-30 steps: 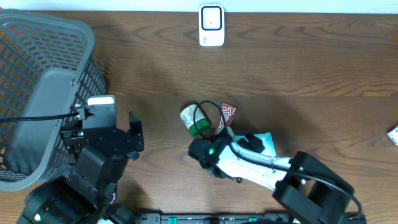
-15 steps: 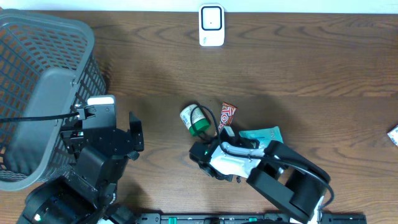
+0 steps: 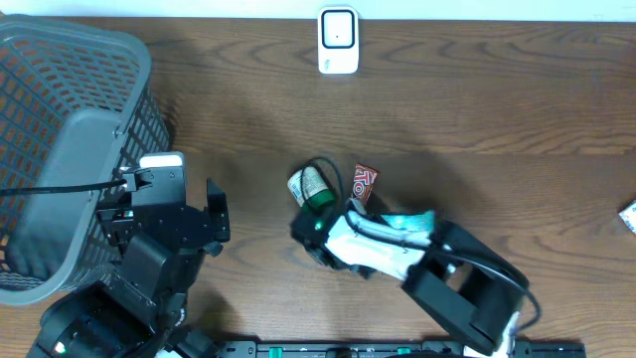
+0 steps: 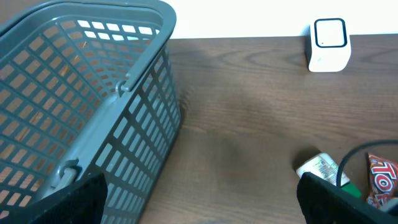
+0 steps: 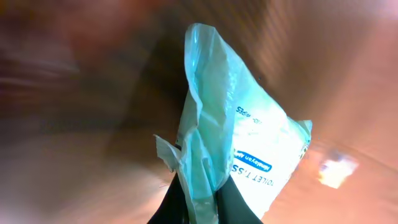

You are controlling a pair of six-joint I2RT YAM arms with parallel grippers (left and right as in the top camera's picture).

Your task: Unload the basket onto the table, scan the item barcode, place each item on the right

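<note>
The item, a teal toilet-tissue packet (image 3: 409, 221), lies just right of the table's middle. My right gripper (image 3: 390, 225) is shut on it. In the right wrist view the packet (image 5: 249, 137) stands up between my two dark fingers, which pinch its crumpled edge at the right gripper (image 5: 200, 198). No barcode shows on the printed face. The white scanner (image 3: 338, 40) stands at the far edge of the table. My left gripper (image 3: 215, 211) is open at the lower left beside the basket, and nothing is between the left gripper's (image 4: 199, 208) fingers.
A grey mesh basket (image 3: 60, 109) fills the left side. A small bottle with a green cap (image 3: 310, 189) under a black cable loop and a red snack packet (image 3: 364, 182) lie just beyond the right gripper. Another small packet (image 3: 628, 215) sits at the right edge.
My right gripper has gone from open to shut on the tissue packet. The right wrist has shifted a little left and away from me. The left arm has not moved.
</note>
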